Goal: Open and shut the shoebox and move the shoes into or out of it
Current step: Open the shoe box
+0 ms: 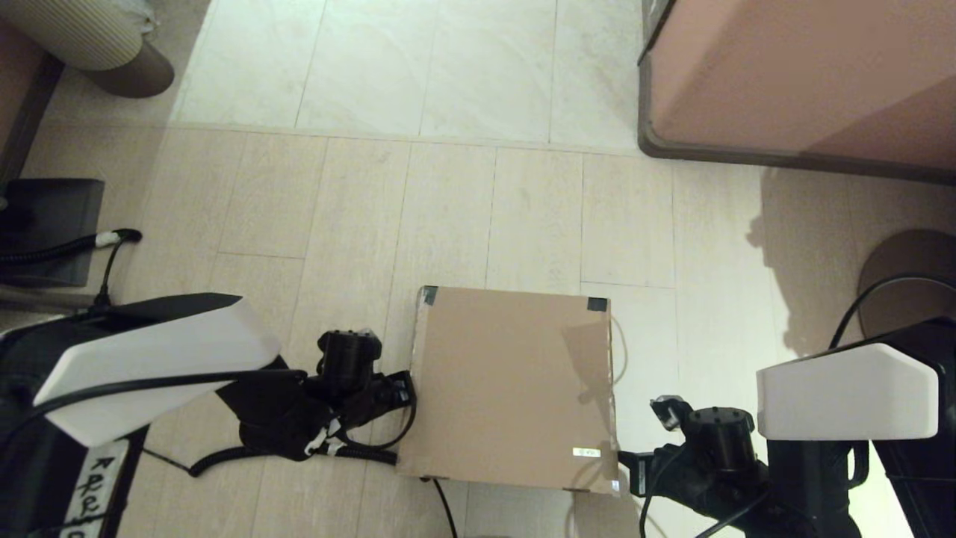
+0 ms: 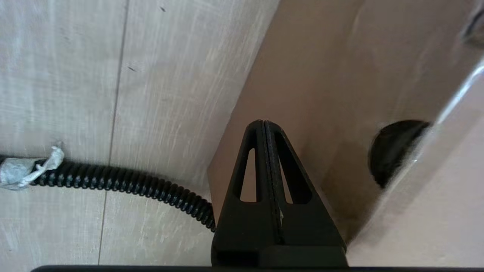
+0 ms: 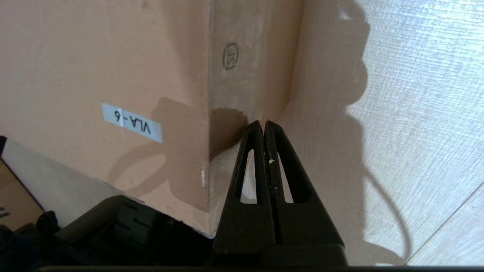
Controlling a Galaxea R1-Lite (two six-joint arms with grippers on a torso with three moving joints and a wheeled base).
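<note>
From the head camera I see the shoebox (image 1: 514, 388) sitting on the floor (image 1: 448, 217) with its lid flat and closed, dark tape on its two far corners and a small white label (image 1: 586, 452) near its near right corner, with the left gripper (image 1: 399, 388) just beside its left wall and the right gripper (image 1: 635, 467) by its near right corner. On my left wrist camera the jaws are pressed together with nothing between them, tips right at the box's side wall (image 2: 321, 75), a coiled black cable (image 2: 124, 183) lying on the floor alongside. On my right wrist camera the jaws are likewise closed and empty, tips just at the box's corner edge (image 3: 211, 113), where the label reads "VLA-6".
</note>
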